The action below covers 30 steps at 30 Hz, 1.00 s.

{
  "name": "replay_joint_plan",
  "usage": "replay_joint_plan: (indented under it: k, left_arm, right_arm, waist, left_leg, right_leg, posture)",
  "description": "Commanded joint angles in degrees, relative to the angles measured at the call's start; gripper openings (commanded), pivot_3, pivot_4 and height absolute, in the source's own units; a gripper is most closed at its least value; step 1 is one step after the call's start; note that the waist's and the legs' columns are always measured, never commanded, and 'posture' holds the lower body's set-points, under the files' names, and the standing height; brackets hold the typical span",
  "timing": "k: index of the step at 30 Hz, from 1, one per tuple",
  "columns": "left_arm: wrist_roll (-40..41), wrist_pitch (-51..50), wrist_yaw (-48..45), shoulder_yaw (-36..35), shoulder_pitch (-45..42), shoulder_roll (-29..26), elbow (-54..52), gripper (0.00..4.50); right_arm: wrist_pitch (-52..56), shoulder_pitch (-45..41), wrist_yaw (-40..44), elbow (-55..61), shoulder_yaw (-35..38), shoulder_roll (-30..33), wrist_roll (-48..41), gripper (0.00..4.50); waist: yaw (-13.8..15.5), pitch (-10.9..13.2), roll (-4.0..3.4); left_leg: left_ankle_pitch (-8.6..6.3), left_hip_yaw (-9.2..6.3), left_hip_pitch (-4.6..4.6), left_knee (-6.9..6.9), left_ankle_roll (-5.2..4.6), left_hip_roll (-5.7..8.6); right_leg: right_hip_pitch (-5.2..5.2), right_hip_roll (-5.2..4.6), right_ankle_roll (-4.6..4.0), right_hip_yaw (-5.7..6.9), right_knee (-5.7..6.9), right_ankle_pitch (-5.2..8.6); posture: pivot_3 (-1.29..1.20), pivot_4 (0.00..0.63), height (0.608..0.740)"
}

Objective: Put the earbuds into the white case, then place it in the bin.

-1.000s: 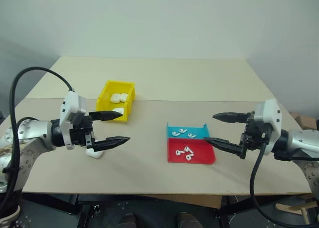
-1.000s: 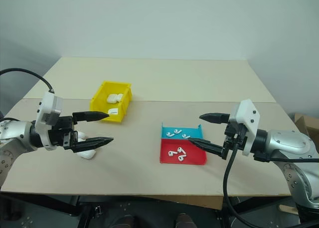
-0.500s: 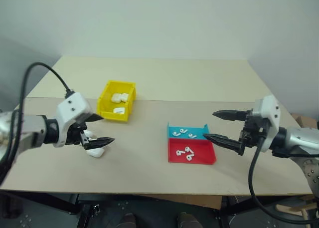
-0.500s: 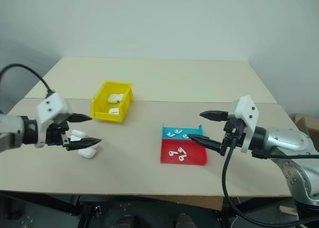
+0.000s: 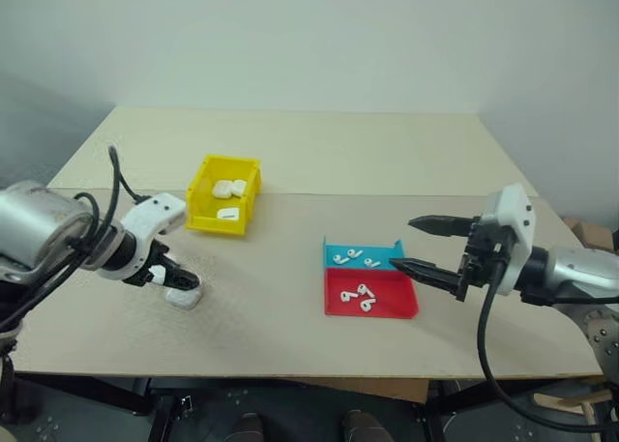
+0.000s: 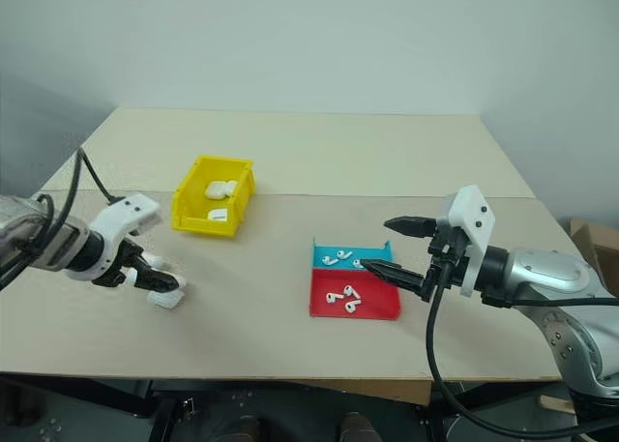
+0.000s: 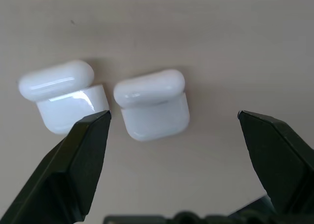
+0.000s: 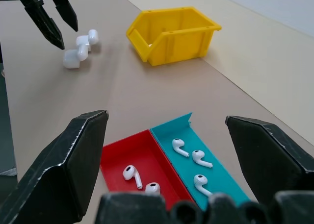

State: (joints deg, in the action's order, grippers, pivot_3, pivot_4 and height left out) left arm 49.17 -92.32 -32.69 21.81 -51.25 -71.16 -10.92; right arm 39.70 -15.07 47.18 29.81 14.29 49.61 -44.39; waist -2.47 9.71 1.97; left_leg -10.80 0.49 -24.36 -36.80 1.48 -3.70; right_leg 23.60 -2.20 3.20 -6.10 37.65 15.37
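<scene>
A: From the head view, the left claw point(image 5: 172, 276) pointed steeply down over the near-left part of the tabletop point(image 5: 290, 171), fingers spread wide, gripping nothing. Two white cases lay under it; the nearer white case point(image 5: 184, 297) sat right at the fingertips.

B: And the bin point(image 5: 224, 194) stood farther back on the tabletop, beyond that claw, with more white cases inside. Off to the right, the red-and-blue tray point(image 5: 370, 279) carried the earbuds point(image 5: 365, 296), some on the blue half, some on the red.

A: The right claw point(image 5: 416, 246) hung roughly level just beside the tray's right edge, jaws wide apart and empty.

B: Left wrist view now: two cases point(image 7: 152, 103) lay side by side, lids flipped open, each with its long axis running across between the fingers. One sat in the gap between the two fingertips point(image 7: 93, 131), nearer one finger; its neighbour point(image 7: 64, 99) was partly hidden behind that same finger. No contact I could make out.

A: Right wrist view: the tray with the earbuds lay between the spread fingers point(image 8: 78, 150), below them. Stems pointed every which way. The bin and the left claw showed well beyond.
</scene>
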Motion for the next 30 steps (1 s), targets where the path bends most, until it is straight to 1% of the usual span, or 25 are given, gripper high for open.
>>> replay_joint_plan:
  k: [1,4,7,8,11,14,21,24,27,30]
  left_arm:
    - [6.3,-0.2,4.8,3.9,-0.9,-0.9,2.3,4.5]
    - [10.1,-0.2,12.3,5.5,-1.6,1.8,7.6,4.5]
    - [13.3,-0.2,18.1,6.4,-1.8,3.0,8.8,4.5]
    - [14.6,-0.2,20.3,6.1,-1.7,4.3,10.1,4.5]
    - [16.6,-0.2,24.5,6.3,-2.1,7.3,12.9,4.5]
    - [16.4,-0.2,27.9,5.9,-3.0,9.8,15.5,4.5]
    - [16.0,-0.2,30.2,7.2,-5.4,11.9,18.0,4.5]
    - [15.0,-0.2,30.0,7.8,-5.6,12.2,17.4,4.5]
    - [12.3,-0.2,29.5,7.5,-4.8,12.6,14.7,4.5]
    - [9.7,-0.2,27.5,8.5,-4.3,12.1,11.3,4.0]
  right_arm:
    - [1.0,-0.4,0.1,1.7,2.0,1.1,-2.0,4.49]
    - [1.5,-0.8,0.4,1.5,2.5,2.0,-2.6,4.49]
    - [1.8,-1.1,0.5,1.3,2.7,2.6,-3.1,4.49]
    - [1.8,-1.2,0.6,1.3,2.6,2.8,-3.2,4.49]
    - [2.0,-1.6,0.8,1.3,2.3,3.0,-3.3,4.49]
    - [2.0,-1.9,0.8,1.2,2.2,3.0,-3.3,4.49]
    - [2.2,-1.4,0.3,1.8,2.5,2.8,-3.6,4.49]
    - [2.4,-1.0,-0.2,2.4,2.9,2.8,-3.8,4.49]
    - [2.4,-0.9,-0.5,2.6,3.0,2.8,-4.0,4.49]
    - [2.6,-1.0,-1.1,2.9,3.0,2.9,-4.2,4.5]
  waist:
    - [0.0,0.0,0.0]
    - [0.2,0.0,0.0]
    - [0.3,0.0,0.02]
    - [0.3,0.0,0.03]
    - [0.5,0.0,0.03]
    - [0.7,0.0,0.01]
    - [1.4,0.0,0.01]
    - [1.4,0.0,0.01]
    - [1.4,0.0,0.01]
    - [1.5,0.0,0.01]
  left_leg:
    - [0.0,0.0,0.01,0.0,0.0,0.0]
    - [0.0,-0.01,0.01,-0.01,0.0,0.0]
    - [0.0,-0.03,0.02,-0.04,0.0,0.02]
    - [0.0,-0.03,0.01,-0.05,0.0,0.01]
    - [0.0,-0.05,0.0,-0.04,0.0,0.04]
    - [0.0,-0.08,0.05,-0.04,0.0,0.08]
    - [0.01,-0.14,0.12,-0.05,0.01,0.13]
    - [0.01,-0.15,0.08,-0.05,0.02,0.13]
    - [0.01,-0.15,0.06,-0.04,0.02,0.13]
    - [0.01,-0.15,0.06,-0.04,0.02,0.14]
  right_leg:
    - [0.0,0.0,-0.01,0.0,0.0,0.0]
    - [-0.01,0.0,-0.01,0.01,0.04,0.0]
    - [-0.03,-0.01,-0.03,0.02,0.05,-0.02]
    - [-0.04,-0.01,-0.08,0.02,0.04,-0.04]
    - [-0.04,-0.03,-0.2,0.02,0.04,-0.12]
    - [-0.09,-0.04,-0.22,0.03,0.05,-0.12]
    - [-0.17,-0.05,-0.22,0.05,0.06,-0.13]
    - [-0.16,-0.05,-0.23,0.06,0.03,-0.13]
    - [-0.15,-0.05,-0.23,0.06,0.02,-0.13]
    - [-0.15,-0.06,-0.23,0.06,0.02,-0.13]
  posture:
    - [0.0,0.15,0.74]
    - [0.0,0.15,0.74]
    - [0.0,0.15,0.74]
    - [0.0,0.15,0.74]
    - [0.0,0.15,0.74]
    - [0.0,0.15,0.74]
    - [0.0,0.15,0.74]
    - [0.0,0.15,0.74]
    - [0.0,0.15,0.74]
    - [0.0,0.15,0.74]
